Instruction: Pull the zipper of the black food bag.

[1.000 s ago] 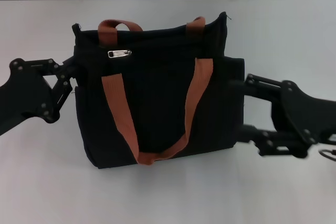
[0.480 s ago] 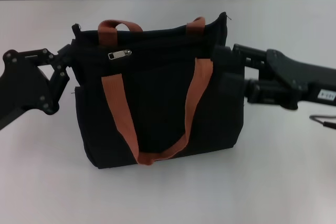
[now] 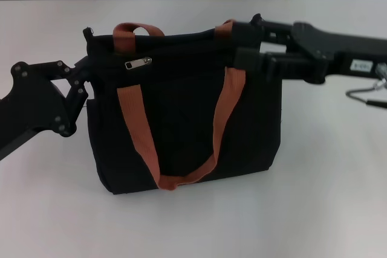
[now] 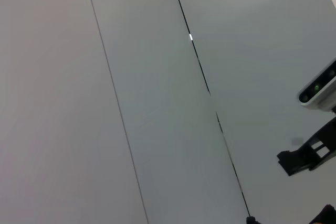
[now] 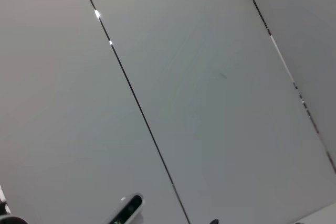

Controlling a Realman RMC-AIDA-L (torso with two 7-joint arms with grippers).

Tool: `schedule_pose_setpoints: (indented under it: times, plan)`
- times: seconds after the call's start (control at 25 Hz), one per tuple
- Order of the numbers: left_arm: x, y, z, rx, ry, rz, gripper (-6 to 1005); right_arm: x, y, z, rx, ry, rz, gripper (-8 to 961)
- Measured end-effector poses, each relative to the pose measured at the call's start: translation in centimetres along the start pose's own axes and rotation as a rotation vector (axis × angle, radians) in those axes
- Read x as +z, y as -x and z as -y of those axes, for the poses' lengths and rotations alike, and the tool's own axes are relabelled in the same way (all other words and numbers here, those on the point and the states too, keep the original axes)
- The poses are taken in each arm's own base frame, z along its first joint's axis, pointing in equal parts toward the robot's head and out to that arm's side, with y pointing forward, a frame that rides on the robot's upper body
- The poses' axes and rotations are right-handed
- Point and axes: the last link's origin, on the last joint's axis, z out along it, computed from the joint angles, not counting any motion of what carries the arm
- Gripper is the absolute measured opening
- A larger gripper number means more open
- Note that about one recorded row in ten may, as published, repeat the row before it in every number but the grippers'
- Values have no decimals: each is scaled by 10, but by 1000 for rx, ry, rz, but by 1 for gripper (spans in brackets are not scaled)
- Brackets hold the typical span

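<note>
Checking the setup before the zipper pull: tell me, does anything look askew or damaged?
Nothing stands out. The black food bag stands upright on the table, its zipper tab flat, untouched.

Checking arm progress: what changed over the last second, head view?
The right gripper rose from low beside the black food bag to its top right corner. The left gripper shifted slightly at the bag's left edge. Bag and zipper did not move; the zipper is not gripped.
</note>
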Motion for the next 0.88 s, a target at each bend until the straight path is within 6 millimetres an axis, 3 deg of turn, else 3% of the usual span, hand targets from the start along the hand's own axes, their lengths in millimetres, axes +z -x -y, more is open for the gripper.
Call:
schedule_pose_setpoints:
  times: [0.16, 0.52, 0.88]
  plan:
    - [-1, -2, 1, -27, 1, -11, 25, 10, 22, 3, -126, 14, -52, 818]
    - [-1, -2, 2, -78, 3, -12, 26, 30, 49, 6, -285, 16, -226, 808]
    - [1, -3, 7, -148, 12, -6, 27, 73, 80, 6, -487, 30, -499, 756]
